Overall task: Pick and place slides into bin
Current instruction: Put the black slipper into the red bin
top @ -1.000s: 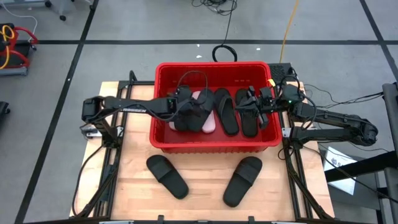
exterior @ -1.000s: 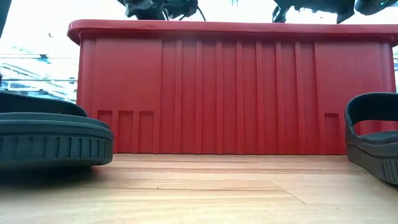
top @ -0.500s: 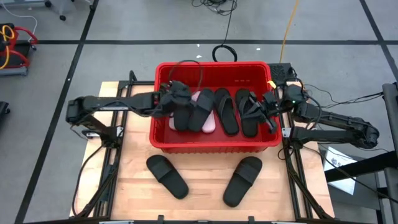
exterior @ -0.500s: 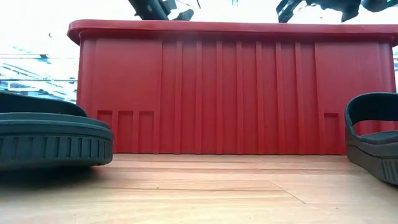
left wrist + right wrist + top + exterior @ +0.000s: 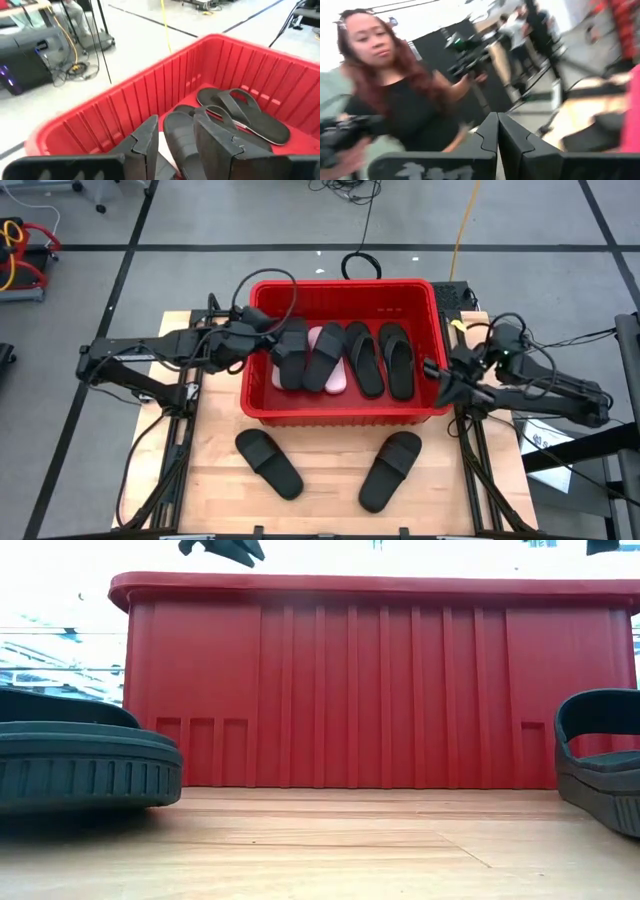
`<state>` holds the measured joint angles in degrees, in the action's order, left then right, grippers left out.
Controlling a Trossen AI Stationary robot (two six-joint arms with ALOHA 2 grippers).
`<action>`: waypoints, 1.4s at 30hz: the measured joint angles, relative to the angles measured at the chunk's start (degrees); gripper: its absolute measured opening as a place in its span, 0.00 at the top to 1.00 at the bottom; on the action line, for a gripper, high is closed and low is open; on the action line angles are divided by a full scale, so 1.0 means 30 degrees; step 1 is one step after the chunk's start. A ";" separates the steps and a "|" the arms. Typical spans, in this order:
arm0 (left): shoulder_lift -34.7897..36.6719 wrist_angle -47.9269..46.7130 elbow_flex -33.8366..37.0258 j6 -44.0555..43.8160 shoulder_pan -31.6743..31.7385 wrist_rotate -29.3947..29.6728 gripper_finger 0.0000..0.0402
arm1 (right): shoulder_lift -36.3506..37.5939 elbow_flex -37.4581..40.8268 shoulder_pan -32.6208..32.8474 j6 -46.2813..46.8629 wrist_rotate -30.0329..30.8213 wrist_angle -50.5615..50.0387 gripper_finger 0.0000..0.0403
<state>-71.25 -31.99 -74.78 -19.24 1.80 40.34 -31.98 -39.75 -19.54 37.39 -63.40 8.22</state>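
- The red bin sits in the middle of the high view, at the far half of the wooden table.
- Inside the bin lie several slides side by side: four black ones and two pink ones partly covered by the black ones at centre left.
- Two more black slides rest on the table below the bin in the high view, one at lower left and one at lower right, both close to the bin wall.
- In the low view the same two slides fill the left edge and right edge of the frame, with the ribbed red wall between them.
- The left gripper hangs over the bin's left rim, at centre left of the high view; its fingers stand apart with nothing between them, released.
- The left wrist view looks past those fingers into the bin, where black slides lie on the floor of it.
- The right gripper sits just outside the bin's right wall, at centre right of the high view; its fingers are pressed together, clenched on nothing.
- Behind them in the right wrist view stands a person in a dark top, blurred.
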 joint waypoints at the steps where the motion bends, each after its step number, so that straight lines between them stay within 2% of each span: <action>1: 0.0136 -0.0030 0.0000 0.0173 -0.0080 0.0214 0.70 | 0.0249 0.0000 0.0301 0.0298 -0.0030 -0.0638 1.00; 7: 0.0537 -0.0847 0.0000 0.0866 -0.0254 0.0928 0.70 | 0.1343 0.0000 0.2707 0.0761 0.0198 -0.5154 1.00; 13: 0.0563 -0.1018 0.0000 0.0879 -0.0239 0.1068 0.70 | 0.1628 0.0000 0.5788 0.2606 0.1707 -0.8340 1.00; 22: 0.0563 -0.1013 0.0000 0.0913 -0.0239 0.1085 0.70 | 0.1665 0.0000 1.0774 0.8729 0.4495 -0.8601 1.00; 27: 0.0563 -0.1013 0.0000 0.1466 -0.0239 0.1092 0.70 | 0.1642 0.0000 1.3578 1.1091 0.6334 -0.8760 1.00; 31: 0.0563 -0.1013 0.0000 0.1513 -0.0239 0.1092 0.70 | 0.1301 0.0000 1.5476 1.1783 0.8053 -0.9749 1.00; 36: 0.0563 -0.1013 0.0000 0.1689 -0.0239 0.1092 0.70 | 0.0382 0.0000 1.7317 1.1213 1.0586 -1.1852 1.00; 42: 0.0563 -0.1013 0.0000 0.2030 -0.0239 0.1092 0.70 | -0.1139 0.0000 1.9348 1.1283 1.1161 -1.2261 1.00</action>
<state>-69.56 -35.03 -74.78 -13.15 1.08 43.62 -35.39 -39.75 38.50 71.23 -29.91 -28.56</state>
